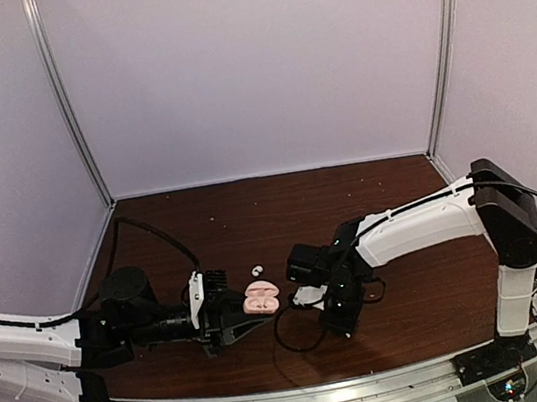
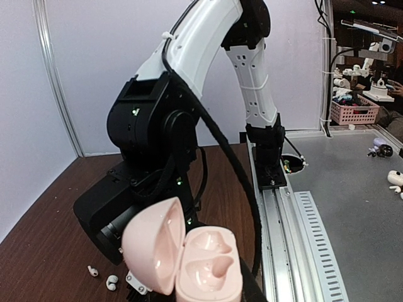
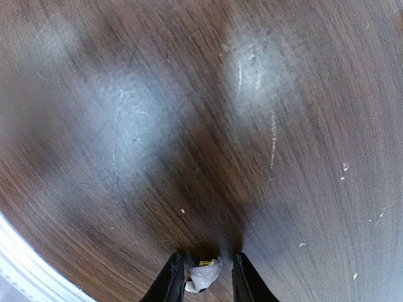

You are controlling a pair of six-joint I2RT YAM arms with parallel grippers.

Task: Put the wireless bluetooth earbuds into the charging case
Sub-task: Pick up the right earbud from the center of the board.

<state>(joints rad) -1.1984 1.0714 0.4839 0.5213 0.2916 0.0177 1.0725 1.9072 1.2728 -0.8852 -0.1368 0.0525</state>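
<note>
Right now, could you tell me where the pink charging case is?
In the top view, the open pink charging case is at the table's front-centre, held by the left gripper, with the right gripper close on its right.

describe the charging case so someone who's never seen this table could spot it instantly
On the dark wooden table, look front and centre. The charging case sits at the tip of the left gripper: a pebble-shaped clamshell, lid open, both wells empty. It is the only pink thing there, unlike the tiny white earbuds lying beside it.
</note>
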